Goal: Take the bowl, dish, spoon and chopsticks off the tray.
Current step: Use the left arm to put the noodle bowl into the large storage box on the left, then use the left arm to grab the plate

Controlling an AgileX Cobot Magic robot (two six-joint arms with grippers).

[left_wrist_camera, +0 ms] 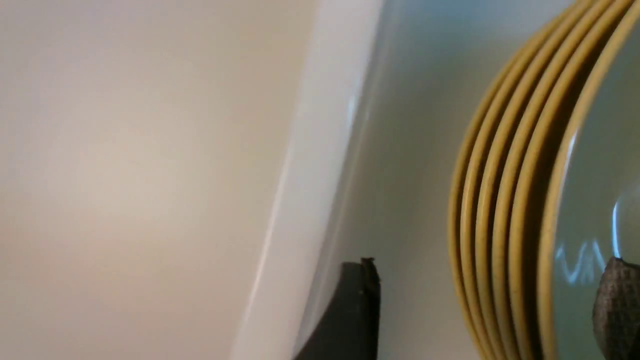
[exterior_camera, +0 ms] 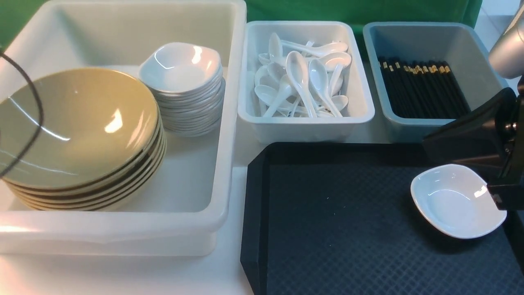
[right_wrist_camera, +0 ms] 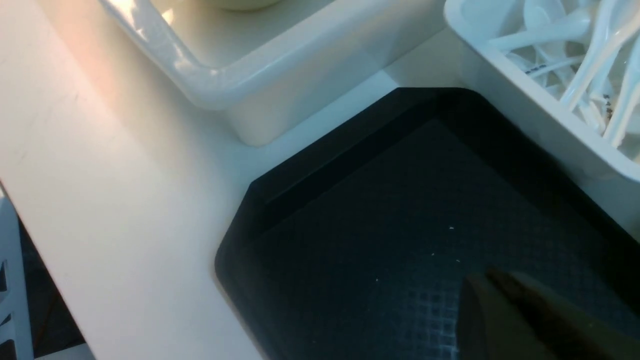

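One white dish (exterior_camera: 454,200) lies on the black tray (exterior_camera: 327,229), near its right side. My right arm (exterior_camera: 483,135) hangs just above and beside the dish. In the right wrist view my right gripper (right_wrist_camera: 505,305) is shut and empty over the tray's textured floor. A khaki bowl (exterior_camera: 73,123) tops a stack in the white tub. My left gripper (left_wrist_camera: 487,310) moves open through the air near that stack's rim (left_wrist_camera: 550,200), gripping nothing. Spoons (exterior_camera: 303,78) and chopsticks (exterior_camera: 421,86) lie only in their bins.
The white tub (exterior_camera: 196,229) at the left also holds a stack of white dishes (exterior_camera: 184,86). Behind the tray stand a white bin (exterior_camera: 307,127) with several spoons and a grey-blue bin (exterior_camera: 409,127) with several chopsticks. A black cable (exterior_camera: 37,102) loops over the bowls.
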